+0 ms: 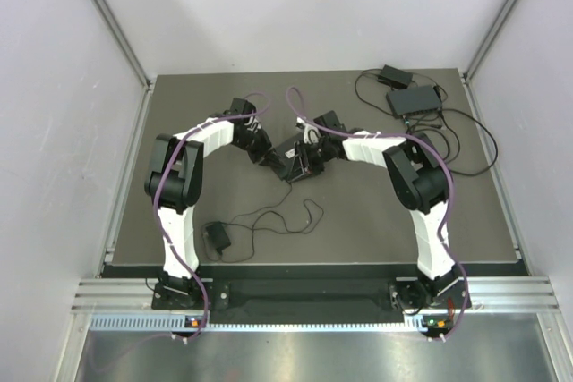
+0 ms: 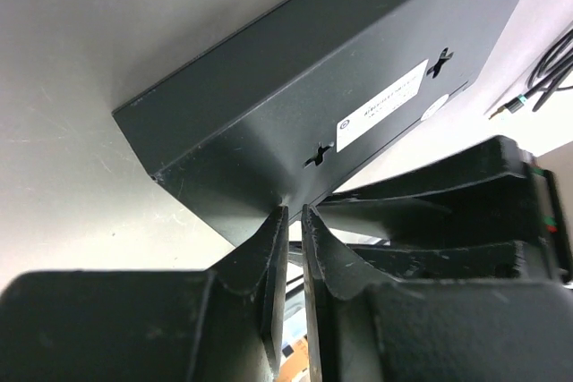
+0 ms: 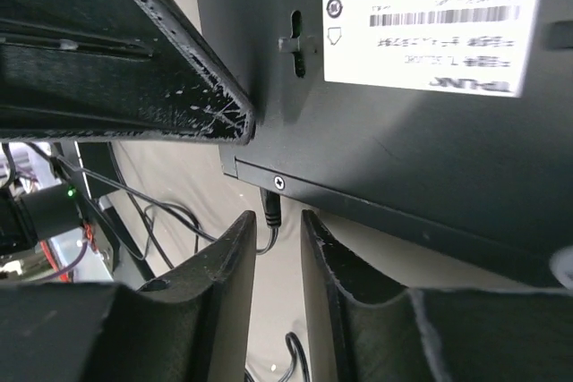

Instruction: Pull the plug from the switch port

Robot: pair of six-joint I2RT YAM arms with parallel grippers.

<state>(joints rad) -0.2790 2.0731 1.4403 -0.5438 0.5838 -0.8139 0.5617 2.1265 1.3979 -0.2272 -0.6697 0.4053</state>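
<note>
The black switch [image 1: 296,167] lies upside down on the mat between both arms, its labelled underside [image 3: 421,33] facing the right wrist camera. A black barrel plug [image 3: 271,209] sits in a port on the switch's side, and its thin cable runs off across the mat. My right gripper [image 3: 277,218] is open, one finger on each side of the plug, with gaps showing. My left gripper [image 2: 294,212] is almost closed, its tips pressing against the switch near its corner [image 2: 269,158]. In the top view the left gripper [image 1: 271,159] and the right gripper [image 1: 311,157] meet at the switch.
A black power adapter [image 1: 218,239] lies near the front left with its thin cable [image 1: 277,216] looping toward the switch. A second switch [image 1: 414,100], a small adapter [image 1: 394,74] and coiled cables sit at the back right. White walls enclose the mat.
</note>
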